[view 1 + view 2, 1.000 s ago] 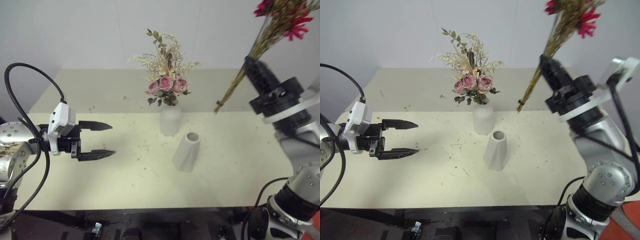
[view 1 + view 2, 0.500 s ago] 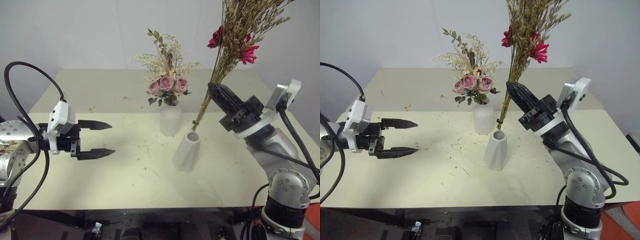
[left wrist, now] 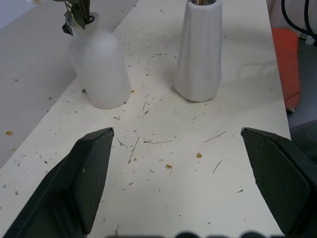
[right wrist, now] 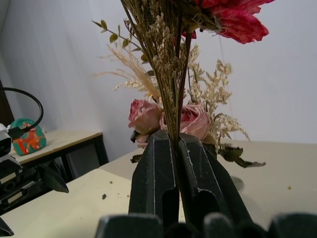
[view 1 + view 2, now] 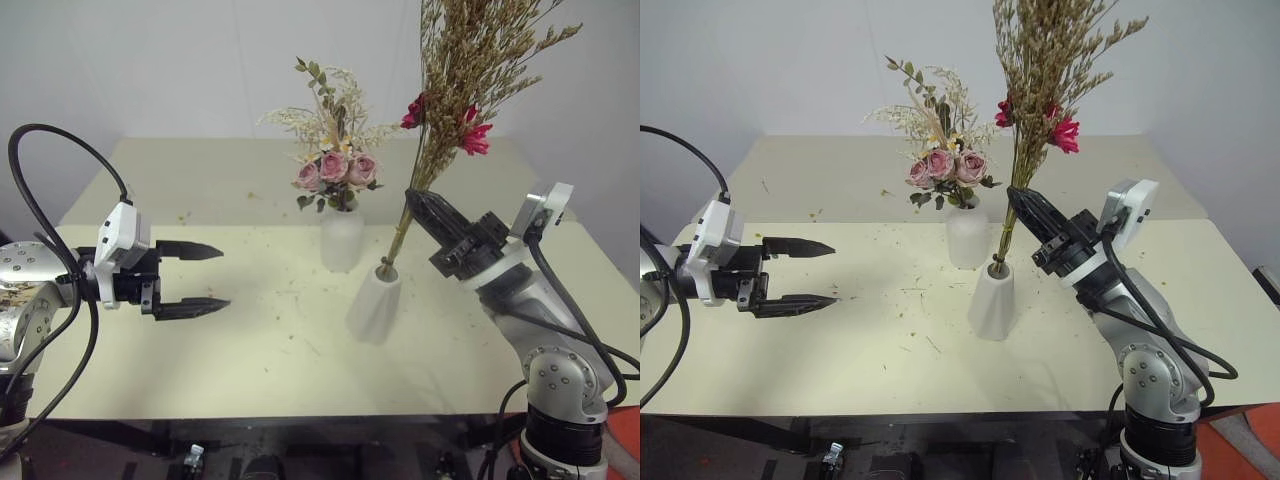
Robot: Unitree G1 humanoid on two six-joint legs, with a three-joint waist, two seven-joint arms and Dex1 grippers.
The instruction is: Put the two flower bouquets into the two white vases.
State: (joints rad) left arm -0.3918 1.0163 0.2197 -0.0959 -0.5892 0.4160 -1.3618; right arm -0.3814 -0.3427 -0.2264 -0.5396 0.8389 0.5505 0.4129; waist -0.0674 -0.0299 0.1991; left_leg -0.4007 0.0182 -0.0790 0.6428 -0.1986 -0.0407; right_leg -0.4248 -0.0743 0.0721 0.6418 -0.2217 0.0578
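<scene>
My right gripper (image 5: 415, 205) is shut on the stems of the dried tan-brown bouquet (image 5: 470, 70) with its two red-pink daisies (image 5: 475, 135). The stem ends reach into the mouth of the tapered white vase (image 5: 375, 302), which stands at the table's middle. Just behind it the bottle-shaped white vase (image 5: 341, 238) holds the pink rose bouquet (image 5: 333, 165). My left gripper (image 5: 205, 278) hovers open over the table's left side, empty, well apart from both vases. The left wrist view has both vases (image 3: 199, 54) (image 3: 99, 69) ahead of its fingers (image 3: 86, 173).
The cream table (image 5: 250, 350) is strewn with small plant crumbs. A second table surface (image 5: 200, 170) lies behind, against a pale wall. In the right wrist view a small desk (image 4: 54, 141) with a round colourful object (image 4: 27, 136) stands farther off.
My right arm has swung down and left with the dried bouquet, from high at the right to upright over the tapered vase, stems now in its mouth. The left arm kept still.
</scene>
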